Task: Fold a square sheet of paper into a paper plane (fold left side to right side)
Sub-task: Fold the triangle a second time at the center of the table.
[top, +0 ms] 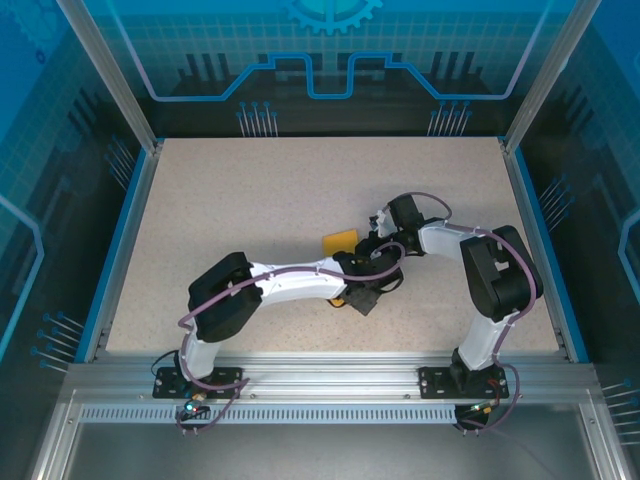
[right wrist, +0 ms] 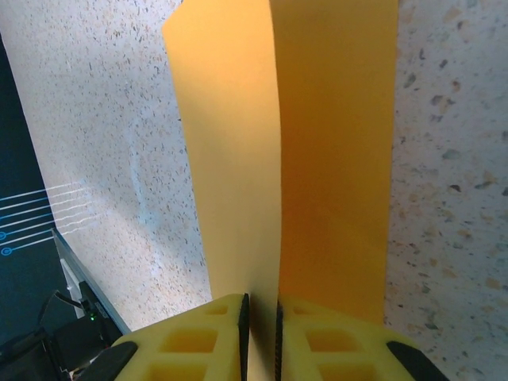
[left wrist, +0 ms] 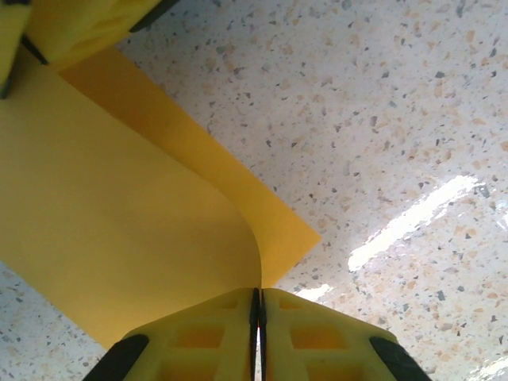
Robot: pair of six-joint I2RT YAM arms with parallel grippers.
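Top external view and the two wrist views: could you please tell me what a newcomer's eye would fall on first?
The thin bright orange paper sheet stands out, at the middle of the speckled beige tabletop where both arms meet. In the wrist views, the left gripper pinches a curled-over edge of it, and the right gripper is partly open around a raised layer.

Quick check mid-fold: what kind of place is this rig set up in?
Probably a lab or demo robot cell: a speckled tabletop walled in by blue circuit-pattern panels, with an aluminium rail along the near edge.
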